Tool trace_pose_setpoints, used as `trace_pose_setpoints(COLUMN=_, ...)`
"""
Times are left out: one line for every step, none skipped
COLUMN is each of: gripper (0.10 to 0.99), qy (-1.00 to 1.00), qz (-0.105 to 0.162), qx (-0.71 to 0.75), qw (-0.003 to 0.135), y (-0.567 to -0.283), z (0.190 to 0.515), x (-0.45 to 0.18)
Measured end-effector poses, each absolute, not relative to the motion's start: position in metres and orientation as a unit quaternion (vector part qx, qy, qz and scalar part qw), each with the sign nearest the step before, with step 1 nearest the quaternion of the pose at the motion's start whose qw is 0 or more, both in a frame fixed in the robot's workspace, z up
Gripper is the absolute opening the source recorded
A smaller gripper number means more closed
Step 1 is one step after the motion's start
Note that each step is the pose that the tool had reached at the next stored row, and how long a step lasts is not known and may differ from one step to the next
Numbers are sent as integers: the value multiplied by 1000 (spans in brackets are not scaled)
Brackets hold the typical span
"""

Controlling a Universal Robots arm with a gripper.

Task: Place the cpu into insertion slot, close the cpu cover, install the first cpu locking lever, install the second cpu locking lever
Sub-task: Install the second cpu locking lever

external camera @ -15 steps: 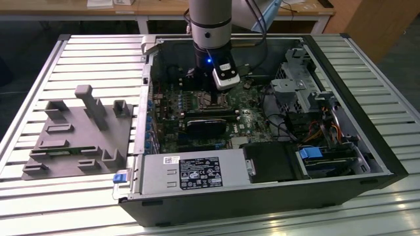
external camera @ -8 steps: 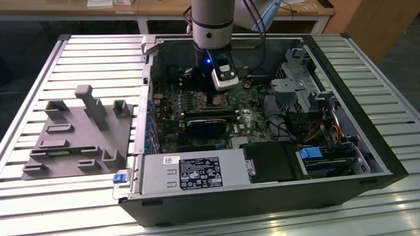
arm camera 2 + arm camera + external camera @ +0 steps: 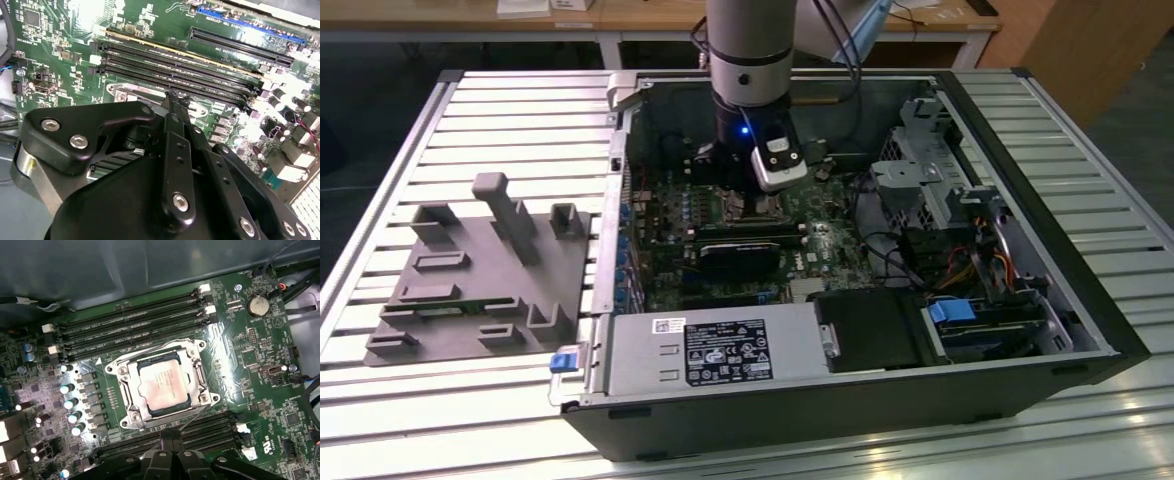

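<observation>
In the first wrist view the cpu (image 3: 162, 386), a silver-grey square, lies in the insertion slot (image 3: 131, 416) on the green motherboard (image 3: 250, 380). The cpu cover (image 3: 196, 376) lies flat over it, framing the chip. A thin wire locking lever (image 3: 197, 415) runs along the socket's edge toward my fingertips. My gripper (image 3: 170, 439) is shut, its tips just off the socket's edge beside that lever; whether it touches the lever I cannot tell. In the second wrist view the gripper (image 3: 175, 102) points down next to the memory slots. In the exterior view the gripper (image 3: 754, 195) hangs over the board inside the case.
Long memory slots (image 3: 130, 325) flank the socket on both sides. Capacitors (image 3: 70, 405) and a coin battery (image 3: 257, 305) stand nearby. The exterior view shows the case wall (image 3: 620, 200), a power supply (image 3: 707, 350), a drive cage (image 3: 934, 180), cables (image 3: 894, 260) and a grey fixture (image 3: 480, 270) outside.
</observation>
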State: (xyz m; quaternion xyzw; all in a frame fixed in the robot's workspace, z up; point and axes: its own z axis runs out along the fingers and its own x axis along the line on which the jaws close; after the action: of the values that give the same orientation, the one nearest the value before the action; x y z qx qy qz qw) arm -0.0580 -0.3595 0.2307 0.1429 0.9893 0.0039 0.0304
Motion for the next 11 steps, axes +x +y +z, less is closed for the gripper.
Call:
trace_pose_setpoints(gripper=106, qy=989, qz=6, qx=142, qw=31, y=-360, z=230, x=-59)
trace_pose_setpoints(gripper=106, qy=989, qz=9, qx=142, qw=31, y=-361, z=229, x=-59)
trace_pose_setpoints(gripper=106, qy=989, qz=11, qx=141, qw=30, y=-361, z=228, x=-60)
trace_pose_setpoints(gripper=106, qy=989, qz=14, qx=141, qw=30, y=-362, z=228, x=-62)
trace_pose_setpoints(gripper=106, qy=989, qz=17, qx=141, qw=30, y=-362, z=227, x=-63)
trace_pose_setpoints(gripper=106, qy=989, qz=20, qx=140, qw=29, y=-363, z=226, x=-65)
trace_pose_setpoints(gripper=106, qy=989, qz=23, qx=140, qw=29, y=-363, z=225, x=-67)
trace_pose_setpoints(gripper=106, qy=989, qz=25, qx=140, qw=28, y=-364, z=224, x=-68)
trace_pose_setpoints(gripper=106, qy=989, qz=27, qx=140, qw=28, y=-365, z=223, x=-69)
trace_pose_setpoints(gripper=106, qy=989, qz=29, qx=140, qw=28, y=-366, z=222, x=-71)
trace_pose_setpoints(gripper=106, qy=989, qz=32, qx=140, qw=28, y=-367, z=221, x=-72)
